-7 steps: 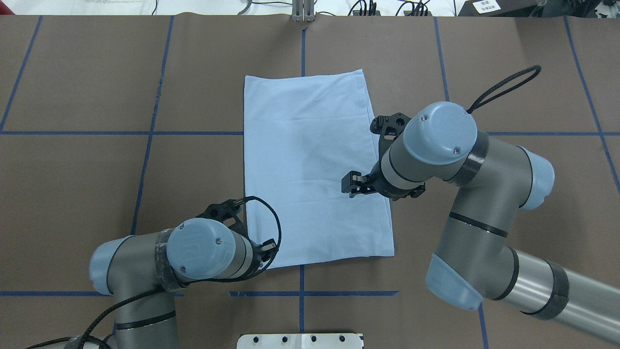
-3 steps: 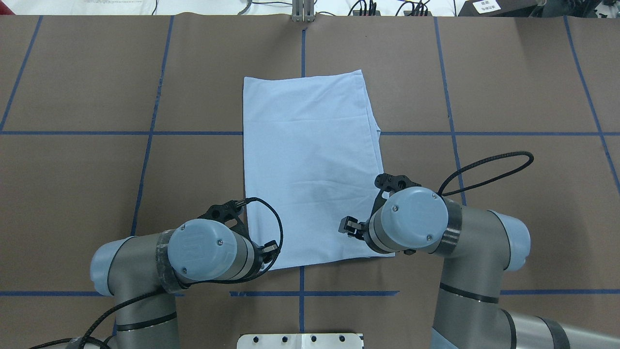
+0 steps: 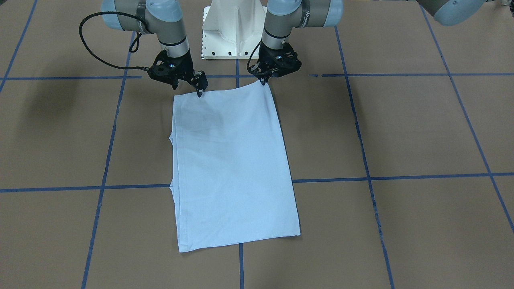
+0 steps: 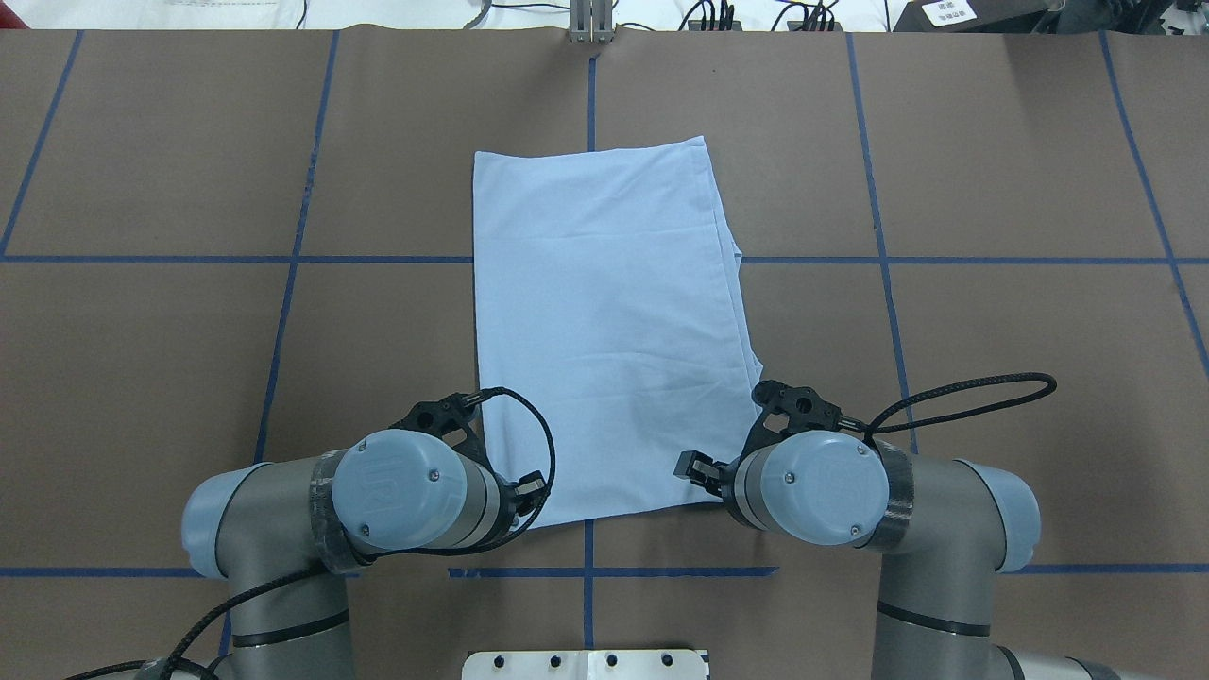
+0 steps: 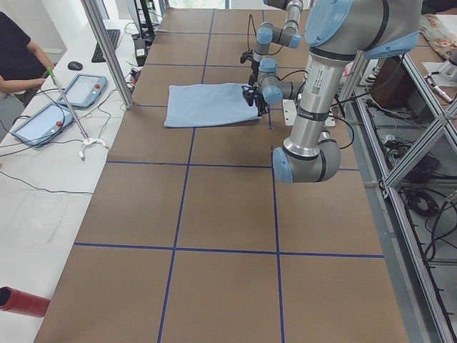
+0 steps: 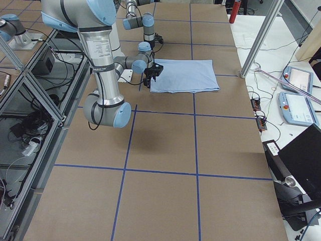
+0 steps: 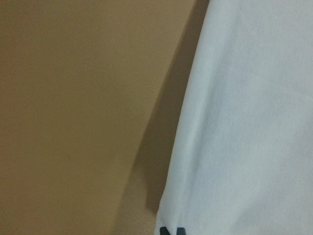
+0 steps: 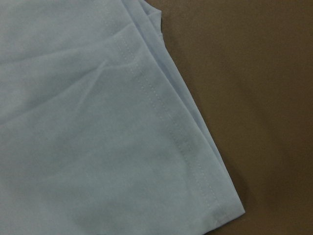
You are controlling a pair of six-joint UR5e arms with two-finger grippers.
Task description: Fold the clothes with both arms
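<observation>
The pale blue T-shirt (image 4: 604,331) lies folded into a long flat rectangle (image 3: 233,168), back side up, its print hidden. My left gripper (image 3: 263,81) sits at the shirt's near-left corner, shut on the cloth; in the left wrist view its fingertips (image 7: 172,230) meet at the fabric edge (image 7: 244,122). My right gripper (image 3: 187,90) hangs open just over the near-right corner, and one finger (image 4: 689,466) shows beside its wrist. The right wrist view shows that hemmed corner (image 8: 98,137) lying flat, with no fingers in sight.
The brown table is marked with blue tape lines (image 4: 586,572). The white pedestal base (image 3: 233,32) stands just behind the grippers. A person (image 5: 18,57), tablets (image 5: 86,89) and a metal post (image 5: 107,50) are at the far side.
The right arm has swung back from the middle of the shirt's right edge to its near-right corner. The left arm and the shirt have stayed put.
</observation>
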